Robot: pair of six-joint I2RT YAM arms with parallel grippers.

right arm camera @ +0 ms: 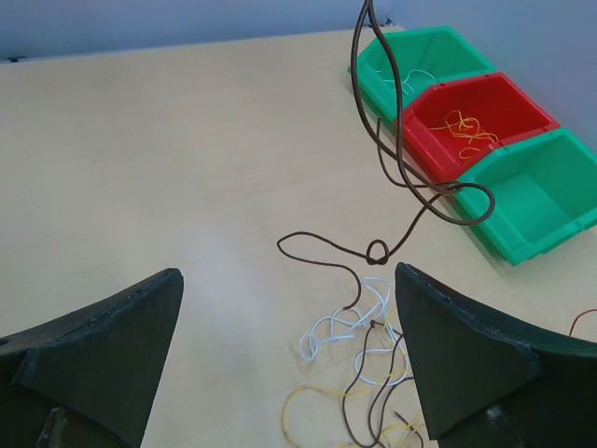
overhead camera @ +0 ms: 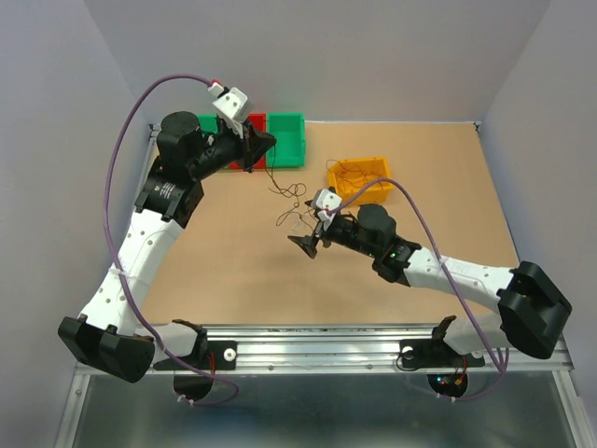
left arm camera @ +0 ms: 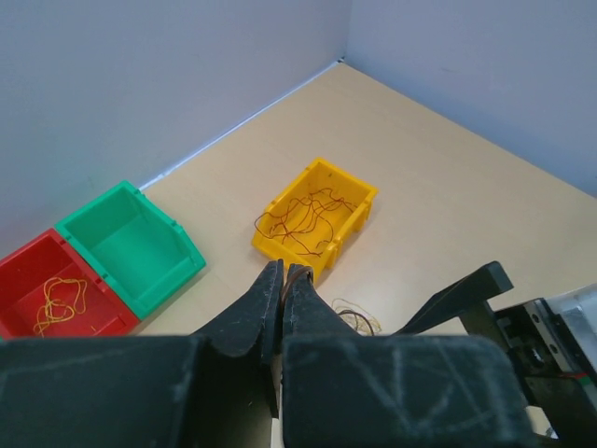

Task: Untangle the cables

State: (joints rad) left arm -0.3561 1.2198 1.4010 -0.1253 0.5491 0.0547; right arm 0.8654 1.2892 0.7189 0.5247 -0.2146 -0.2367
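Tan wooden tabletop (overhead camera: 215, 252) is the work area, grey walls round it. L arm (overhead camera: 140, 243) reaches to the far left, R arm (overhead camera: 448, 271) sits mid-table, so the two face each other across the tangle.

Sort bins at the back:
- far green plastic bin (right arm camera: 438, 47) w/ white strands
- red plastic bin (right arm camera: 494, 93) w/ an orange-yellow strand
- near green plastic bin (right arm camera: 532, 182), nothing seen in it

Prob one colour per bin, my guess. The yellow plastic bin (left arm camera: 347, 238) beside them holds thin red wire, likely the supply.

The left gripper (left arm camera: 283, 289) has its fingers pressed together, pinching the thin dark-brown wire (right arm camera: 396, 140) at the tips. It's held high so the strand hangs and its loops pull open. The wire drops to a small knot (right arm camera: 376, 252) low near the table.

The right gripper (right arm camera: 287, 280) is spread fully w/ nothing in it, well above the pile. Placed to grab near the knot, I'd say.

By it lie the thin white wire curl (right arm camera: 347, 325) and thin yellow wire loops (right arm camera: 303, 397). They cross the brown tail, so not separated yet.

No brand, label or text legible anywhere.
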